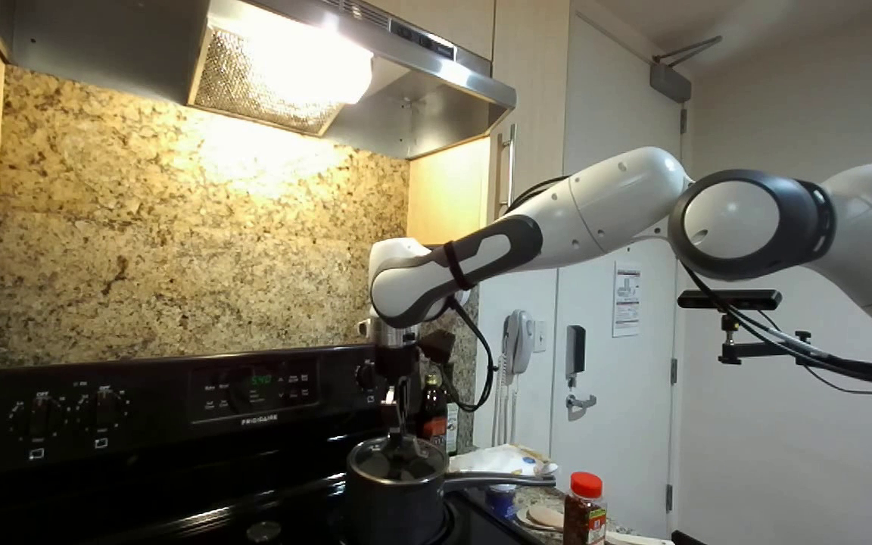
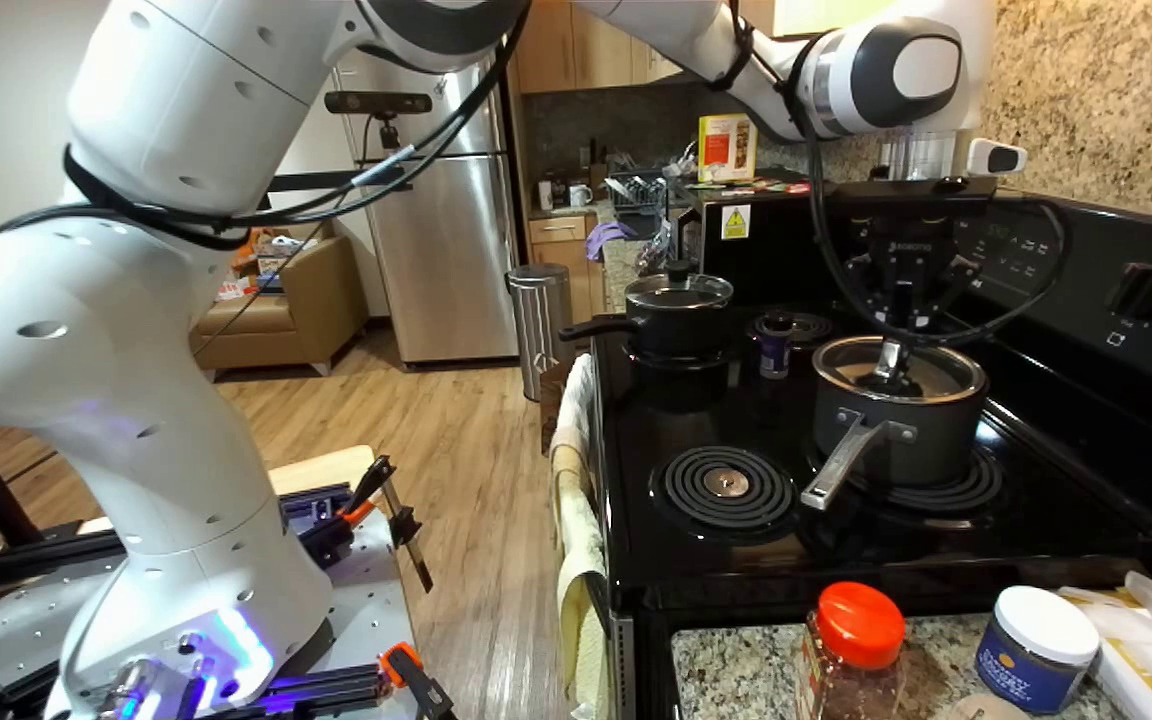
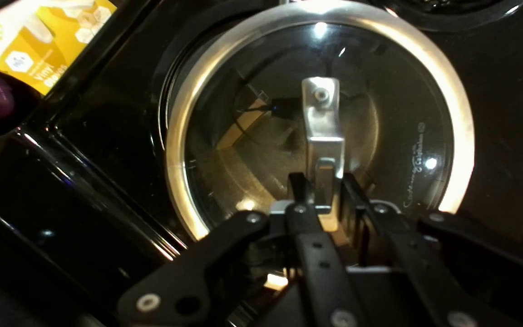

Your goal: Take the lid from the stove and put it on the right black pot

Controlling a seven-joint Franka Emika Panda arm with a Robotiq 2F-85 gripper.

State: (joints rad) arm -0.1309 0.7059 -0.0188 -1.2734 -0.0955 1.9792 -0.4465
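One step seems left: letting go and lifting clear. The lid (image 3: 252, 145) sits on the right black pot (image 2: 936, 440), apparently seated on its rim, so I judge the carrying done and the task nearly finished. My gripper (image 3: 324, 186) is clamped on the lid's handle (image 3: 325, 145), a finger against each side of the metal. Another covered pot (image 2: 686, 330) stands well apart on the stove (image 2: 766, 420). The stove's control panel (image 1: 156, 424) reads FRIGIDAIRE, the green digits (image 1: 261, 380) too small to trust. In the wrist view the lid's glass carries Calphalon, and a yellow package (image 3: 50, 54) says Vinyl Gloves. In an exterior view ROBOTIQ shows on my gripper, SAVORY on a blue jar (image 2: 1031, 655).
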